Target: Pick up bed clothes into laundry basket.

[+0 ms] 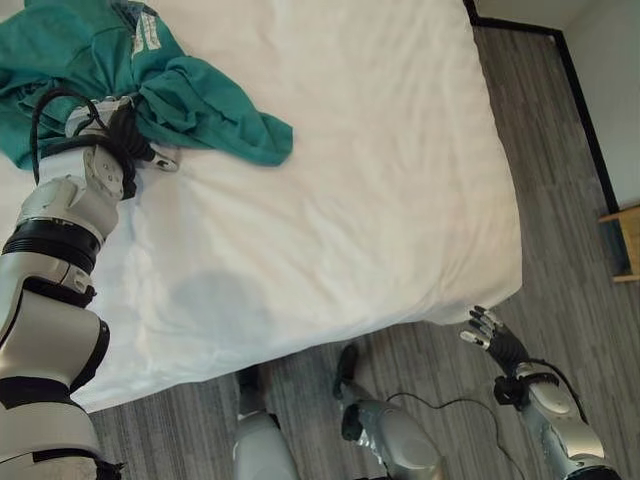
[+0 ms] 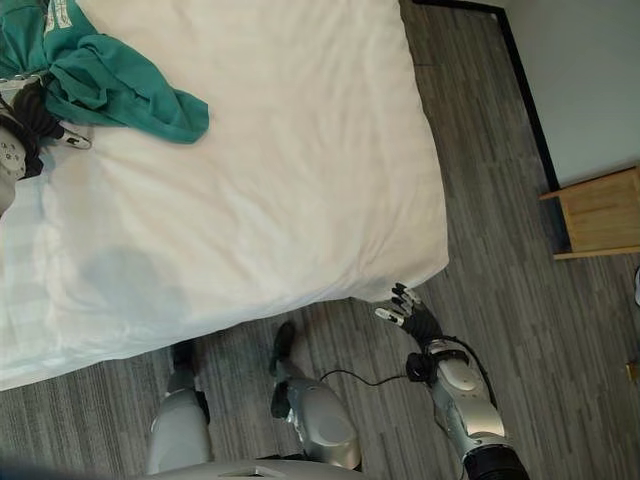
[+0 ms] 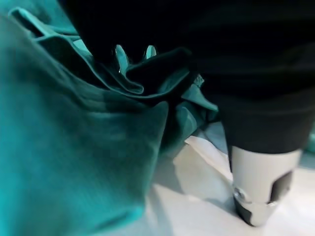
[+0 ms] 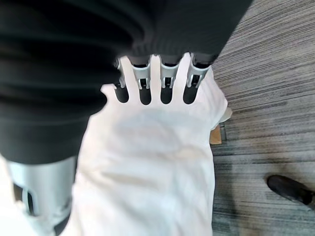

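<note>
Left robot hand [image 1: 128, 140] buried in crumpled teal cotton garment [image 1: 190, 105], fingers hidden by folds, grip impossible to tell. Garment heaped at far left corner of white-sheeted bed [image 1: 350, 200]. Right robot hand [image 1: 490, 332] relaxed, fingers straight, near bed's corner above grey wood-plank floor [image 1: 560, 260].

This is a bedroom: a bed [image 1: 350, 180] covered in a white sheet takes up most of the room, standing on grey wood-grain flooring [image 2: 500, 200], with a small wooden side table [image 2: 600, 212] by the wall.
</note>
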Tool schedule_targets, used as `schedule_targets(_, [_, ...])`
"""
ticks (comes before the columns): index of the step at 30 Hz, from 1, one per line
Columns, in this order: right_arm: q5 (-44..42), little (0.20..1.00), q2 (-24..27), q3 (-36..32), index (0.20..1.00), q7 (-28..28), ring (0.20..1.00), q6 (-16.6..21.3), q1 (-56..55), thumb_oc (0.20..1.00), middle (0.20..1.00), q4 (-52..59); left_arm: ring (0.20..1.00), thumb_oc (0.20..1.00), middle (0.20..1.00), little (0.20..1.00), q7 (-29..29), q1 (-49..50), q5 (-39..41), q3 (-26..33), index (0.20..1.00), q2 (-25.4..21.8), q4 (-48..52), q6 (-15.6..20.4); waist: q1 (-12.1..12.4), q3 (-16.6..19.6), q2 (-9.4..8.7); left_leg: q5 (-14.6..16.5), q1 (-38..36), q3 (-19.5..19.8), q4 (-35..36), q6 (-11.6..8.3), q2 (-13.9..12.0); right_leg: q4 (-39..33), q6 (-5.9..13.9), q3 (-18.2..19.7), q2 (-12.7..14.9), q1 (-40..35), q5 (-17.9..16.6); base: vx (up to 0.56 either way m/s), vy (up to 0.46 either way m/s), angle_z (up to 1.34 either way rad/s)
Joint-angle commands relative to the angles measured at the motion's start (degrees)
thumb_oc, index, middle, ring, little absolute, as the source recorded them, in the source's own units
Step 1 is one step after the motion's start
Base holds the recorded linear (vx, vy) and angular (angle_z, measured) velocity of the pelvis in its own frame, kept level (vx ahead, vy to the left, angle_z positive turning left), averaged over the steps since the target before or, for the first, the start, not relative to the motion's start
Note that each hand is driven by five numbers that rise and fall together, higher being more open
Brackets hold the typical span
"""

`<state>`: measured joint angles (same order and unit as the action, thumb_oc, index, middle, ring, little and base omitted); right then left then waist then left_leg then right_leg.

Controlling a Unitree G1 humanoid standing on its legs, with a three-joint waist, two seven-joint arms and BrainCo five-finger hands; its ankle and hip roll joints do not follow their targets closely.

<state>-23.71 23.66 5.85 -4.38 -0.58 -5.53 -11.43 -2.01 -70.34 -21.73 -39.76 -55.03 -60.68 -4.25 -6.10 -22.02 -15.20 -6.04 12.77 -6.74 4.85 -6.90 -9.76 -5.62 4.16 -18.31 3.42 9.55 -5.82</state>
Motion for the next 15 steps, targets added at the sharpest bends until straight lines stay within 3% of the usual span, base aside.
schedule_targets(1, [-1.6, 1.0, 1.2, -1.2, 1.0, -0.2, 1.0, 2.8, -0.8, 1.0, 1.0, 2.0, 0.661, 0.661, 0.661, 0.661, 0.8, 1.0, -5.6, -0.2, 0.661, -1.0, -7.7, -2.5, -0.6, 1.8, -0.82, 0.9, -1.3, -0.6, 0.2, 0.9, -1.7, 0.6, 7.17, 1.7, 3.0, 2.5, -2.6, 0.0, 0.0, 0.0])
schedule_targets(2, [-1.6, 1.0, 1.2, -1.0, 1.0, -0.3, 1.0, 2.8, -1.0, 1.0, 1.0, 2.3, 0.319, 0.319, 0.319, 0.319, 0.8, 1.3, -5.7, 0.1, 0.319, -0.7, -8.4, -2.5, -0.7, 2.0, -1.08, 1.0, -1.3, -0.7, 0.2, 0.86, -1.8, 0.6, 7.17, 1.8, 2.8, 2.5, -2.5, -0.01, -0.022, -0.04])
schedule_targets(3, [-1.6, 1.0, 1.3, -0.7, 1.0, -0.3, 1.0, 2.9, -1.2, 1.0, 1.0, 2.5, 0.2, 0.2, 0.2, 0.2, 1.0, 2.0, -6.1, 0.6, 0.2, -0.5, -9.2, -2.6, -0.8, 2.2, -1.33, 1.0, -1.4, -0.8, 0.2, 0.84, -1.9, 0.6, 7.1, 2.0, 2.7, 2.5, -2.4, -0.01, -0.019, -0.04])
schedule_targets(7, [-2.3, 1.0, 1.9, -0.1, 1.0, -0.8, 1.0, 3.7, -1.3, 1.0, 1.0, 3.8, 0.2, 0.2, 0.2, 0.2, 1.3, 3.9, -7.4, 1.7, 0.2, 0.8, -10.1, -2.7, -0.8, 2.5, -1.95, 1.3, -2.2, -1.0, 0.2, 0.71, -2.2, 0.6, 6.89, 2.6, 2.2, 2.2, -2.0, -0.02, -0.027, -0.05])
schedule_targets(12, [-2.0, 1.0, 2.1, 0.0, 1.0, -1.1, 1.0, 3.5, -2.1, 1.0, 1.0, 4.2, 0.2, 0.2, 0.2, 0.2, 1.8, 7.6, -4.9, 5.1, 0.2, 0.6, -7.6, -2.3, -0.2, 2.7, -1.5, 1.5, -2.7, -0.5, 0.2, 0.7, -2.2, 0.6, 6.58, 2.8, 2.1, 1.6, -1.5, -0.01, -0.03, -0.04])
schedule_targets(15, [-1.4, 1.0, 1.5, -0.8, 1.0, -1.0, 1.0, 2.7, -2.8, 1.0, 1.0, 4.1, 0.2, 0.2, 0.2, 0.2, 1.0, 12.5, 3.4, 11.6, 0.2, -1.1, 1.3, -1.4, 0.8, 3.1, -0.56, 1.8, -3.6, -0.1, 0.2, 0.8, -1.9, 0.6, 6.44, 2.6, 2.2, 0.4, -1.2, 0.0, 0.0, 0.0])
